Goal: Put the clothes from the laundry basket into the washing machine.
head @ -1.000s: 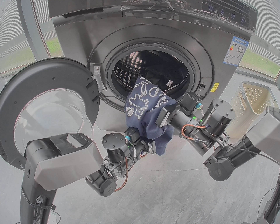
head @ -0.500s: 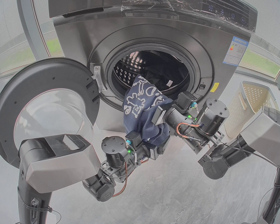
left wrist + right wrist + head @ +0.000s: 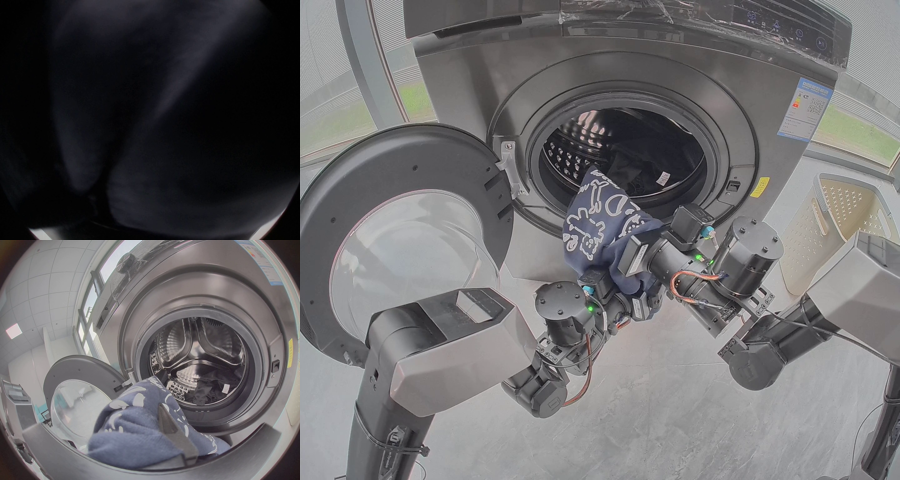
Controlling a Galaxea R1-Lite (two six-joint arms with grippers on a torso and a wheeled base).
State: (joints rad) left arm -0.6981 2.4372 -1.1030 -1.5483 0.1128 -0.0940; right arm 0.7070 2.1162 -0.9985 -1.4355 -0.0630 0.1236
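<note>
A navy garment with white print (image 3: 600, 219) hangs bunched just before the lower rim of the washing machine's drum opening (image 3: 625, 150). My right gripper (image 3: 617, 249) is buried in its right side and shut on it; in the right wrist view one finger (image 3: 175, 430) shows amid the blue cloth (image 3: 134, 433). My left gripper (image 3: 647, 304) sits right under the garment's lower folds, and dark cloth (image 3: 150, 125) covers the left wrist view. Black clothes (image 3: 209, 390) lie on the drum floor.
The round door (image 3: 406, 206) stands swung wide open on the left of the opening. A cream perforated laundry basket (image 3: 844, 219) stands to the right of the machine, behind my right arm. Grey tiled floor (image 3: 675, 400) spreads below both arms.
Both arms have stayed about where they were, the right one still holding the garment. Its hanging lower part is now gathered up above the left gripper.
</note>
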